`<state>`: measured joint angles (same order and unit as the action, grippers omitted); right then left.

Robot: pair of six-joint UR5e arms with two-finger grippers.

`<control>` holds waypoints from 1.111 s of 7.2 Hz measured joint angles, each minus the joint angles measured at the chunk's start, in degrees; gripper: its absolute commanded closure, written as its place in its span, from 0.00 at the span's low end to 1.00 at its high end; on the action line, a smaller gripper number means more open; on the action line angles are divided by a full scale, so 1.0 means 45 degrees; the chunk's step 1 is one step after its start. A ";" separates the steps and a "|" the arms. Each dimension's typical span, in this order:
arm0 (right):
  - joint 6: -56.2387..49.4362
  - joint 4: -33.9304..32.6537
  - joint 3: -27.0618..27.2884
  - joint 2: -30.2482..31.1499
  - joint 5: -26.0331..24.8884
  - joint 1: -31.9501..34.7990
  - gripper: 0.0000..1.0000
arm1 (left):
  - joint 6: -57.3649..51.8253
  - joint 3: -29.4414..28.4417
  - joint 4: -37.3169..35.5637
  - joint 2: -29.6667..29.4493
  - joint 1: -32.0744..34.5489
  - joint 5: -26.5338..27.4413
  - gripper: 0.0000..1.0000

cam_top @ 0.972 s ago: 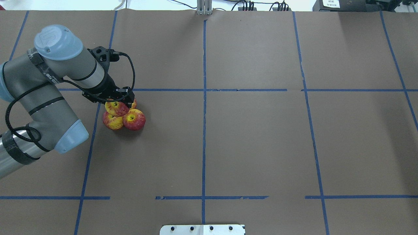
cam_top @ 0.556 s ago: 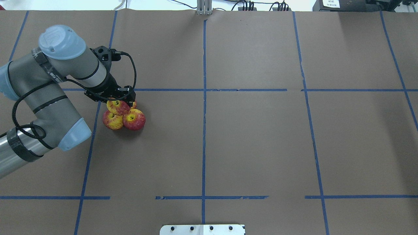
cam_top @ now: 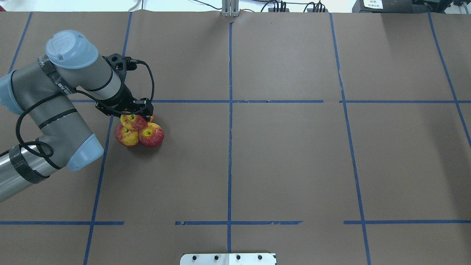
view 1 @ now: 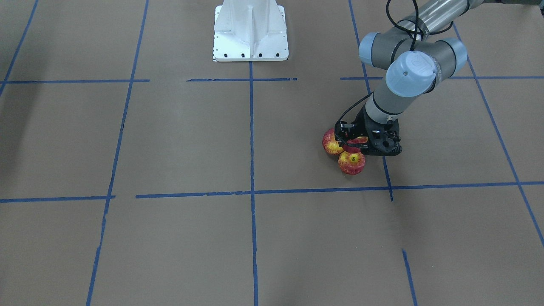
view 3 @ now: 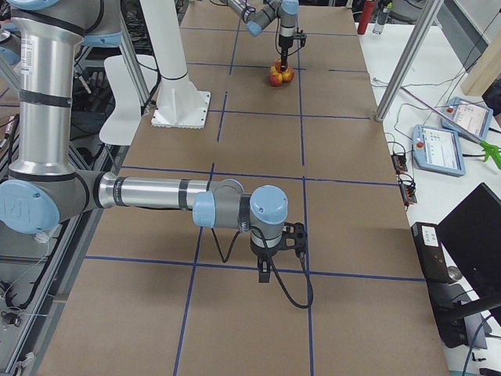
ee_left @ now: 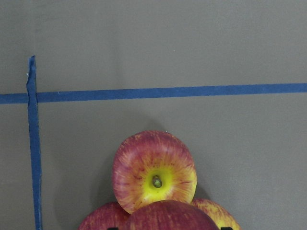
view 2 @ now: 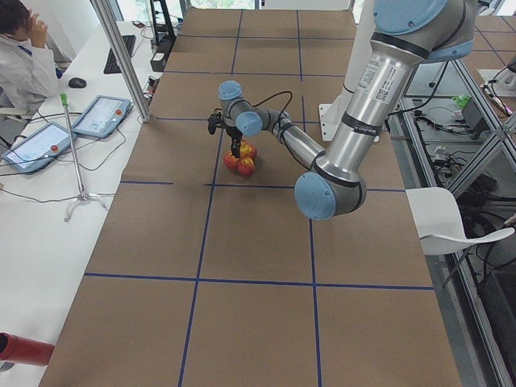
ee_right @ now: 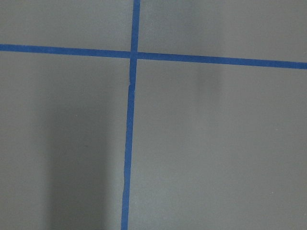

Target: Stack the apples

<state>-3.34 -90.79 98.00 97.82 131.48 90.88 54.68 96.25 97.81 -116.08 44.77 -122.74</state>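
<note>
Three apples lie bunched together on the brown paper: one (cam_top: 127,136) at the front left, one (cam_top: 151,135) at the front right, and one (cam_top: 151,118) mostly hidden behind. My left gripper (cam_top: 134,119) is shut on a fourth, darker apple (cam_top: 133,122) that sits on top of them, in the middle. In the left wrist view the held apple (ee_left: 170,215) fills the bottom edge, over an apple with a yellow dimple (ee_left: 154,172). The front-facing view shows the pile (view 1: 352,162) under the gripper (view 1: 360,143). My right gripper (view 3: 264,274) shows only in the exterior right view; I cannot tell its state.
Blue tape lines (cam_top: 230,101) divide the brown paper into squares. The white robot base plate (view 1: 250,29) stands at the table's near edge. Operators' tablets (view 2: 101,117) and a stand lie on a side table beyond the far edge.
My left arm has shifted slightly toward the far side, and the held apple has moved a little to the right over the pile. The lower apples have not moved.
</note>
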 measured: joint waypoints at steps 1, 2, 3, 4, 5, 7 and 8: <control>0.0000 0.0000 0.0000 0.0000 0.0000 0.0000 0.00 | 0.0009 0.0136 -0.0015 0.0025 0.0010 0.0016 0.00; 0.0000 0.0000 0.0000 0.0000 0.0000 0.0000 0.00 | 0.0024 0.0229 -0.0022 0.0067 0.0020 0.0024 0.00; -0.0003 0.0000 0.0000 0.0000 0.0000 0.0000 0.00 | 0.0051 0.0273 -0.0024 0.0104 0.0026 0.0027 0.00; -0.0007 0.0000 0.0000 0.0000 0.0000 0.0000 0.00 | 0.0077 0.0364 -0.0045 0.0122 0.0054 0.0028 0.00; -0.0008 0.0000 0.0000 0.0000 0.0000 0.0000 0.00 | 0.0066 0.0622 -0.0083 0.0163 0.0231 0.0029 0.00; -0.0009 0.0000 0.0000 0.0000 0.0000 0.0000 0.00 | -0.0540 0.1570 -0.0131 0.0648 0.1215 0.0020 0.00; -0.0010 0.0000 0.0000 0.0000 0.0000 0.0000 0.00 | -0.1582 0.2145 -0.0153 0.1232 0.1838 -0.0019 0.00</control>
<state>-3.39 -90.79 98.00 97.82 131.48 90.88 47.56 105.91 97.12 -110.54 53.04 -122.82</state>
